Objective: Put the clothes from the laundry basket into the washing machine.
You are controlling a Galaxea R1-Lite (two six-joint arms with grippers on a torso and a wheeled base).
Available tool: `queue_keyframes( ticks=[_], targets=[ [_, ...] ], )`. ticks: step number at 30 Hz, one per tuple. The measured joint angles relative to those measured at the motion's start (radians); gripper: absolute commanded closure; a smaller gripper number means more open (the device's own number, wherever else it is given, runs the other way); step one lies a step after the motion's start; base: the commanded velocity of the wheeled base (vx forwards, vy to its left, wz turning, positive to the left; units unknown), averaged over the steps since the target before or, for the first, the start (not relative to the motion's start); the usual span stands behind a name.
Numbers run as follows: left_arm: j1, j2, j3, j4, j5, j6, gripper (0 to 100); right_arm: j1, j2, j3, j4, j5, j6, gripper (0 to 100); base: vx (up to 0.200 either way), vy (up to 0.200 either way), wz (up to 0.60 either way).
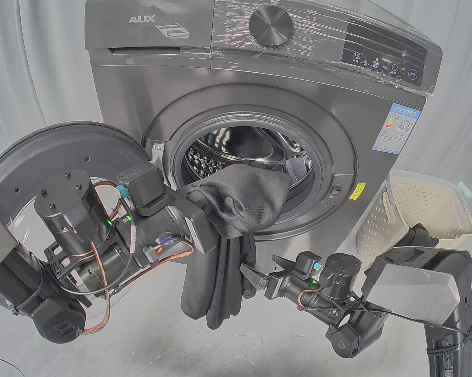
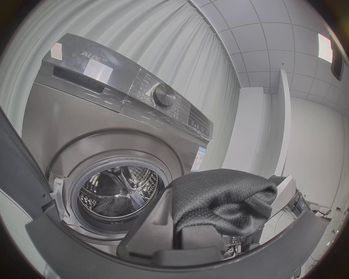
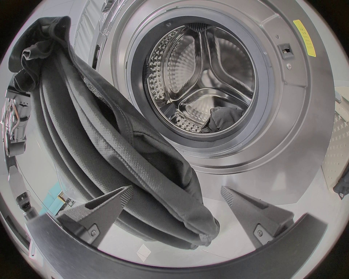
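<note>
A black garment [image 1: 243,201] hangs from my left gripper [image 1: 204,196], which is shut on it just in front of the washing machine's open drum [image 1: 246,150]. Its long tail [image 1: 215,286] drops toward the floor. In the left wrist view the garment [image 2: 221,199] drapes over the gripper [image 2: 176,218]. My right gripper [image 1: 253,276] is open, low beside the hanging tail; in its own view the garment [image 3: 145,163] passes between the open fingers [image 3: 105,210]. A dark cloth [image 3: 221,118] lies inside the drum. The cream laundry basket [image 1: 414,214] stands right of the machine, a dark cloth [image 1: 420,236] at its rim.
The round machine door [image 1: 53,152] stands swung open on the left, behind my left arm. Grey floor [image 1: 260,359] spreads in front of the machine. Pale curtains hang behind it.
</note>
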Motion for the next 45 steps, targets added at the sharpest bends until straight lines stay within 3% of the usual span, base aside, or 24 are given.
queue_keyframes(
  ticks=[5,6,19,29,36,45],
  targets=[
    [-0.001,0.0,0.008,-0.001,-0.001,0.001,100,0.0,0.017,-0.031,-0.001,0.001,-0.001,0,0.0,0.0,0.0],
    [-0.001,0.0,0.01,-0.001,-0.001,0.001,100,0.001,0.019,-0.034,-0.002,0.002,-0.001,100,0.0,0.0,0.0],
    [0.006,0.003,0.013,-0.001,-0.001,0.001,100,0.01,0.018,-0.032,-0.023,0.032,0.001,100,0.0,0.0,0.0],
    [0.012,0.004,0.022,-0.002,0.004,-0.001,100,-0.009,-0.14,0.095,-0.023,0.059,0.008,100,0.0,0.0,0.0],
    [0.017,0.003,0.02,-0.001,0.008,-0.002,100,-0.031,-0.22,0.2,-0.023,0.056,0.004,100,0.0,0.0,0.0],
    [0.011,0.001,0.003,-0.001,0.007,-0.002,100,-0.023,-0.14,0.186,-0.022,0.026,0.003,100,0.0,0.0,0.0]
  ],
)
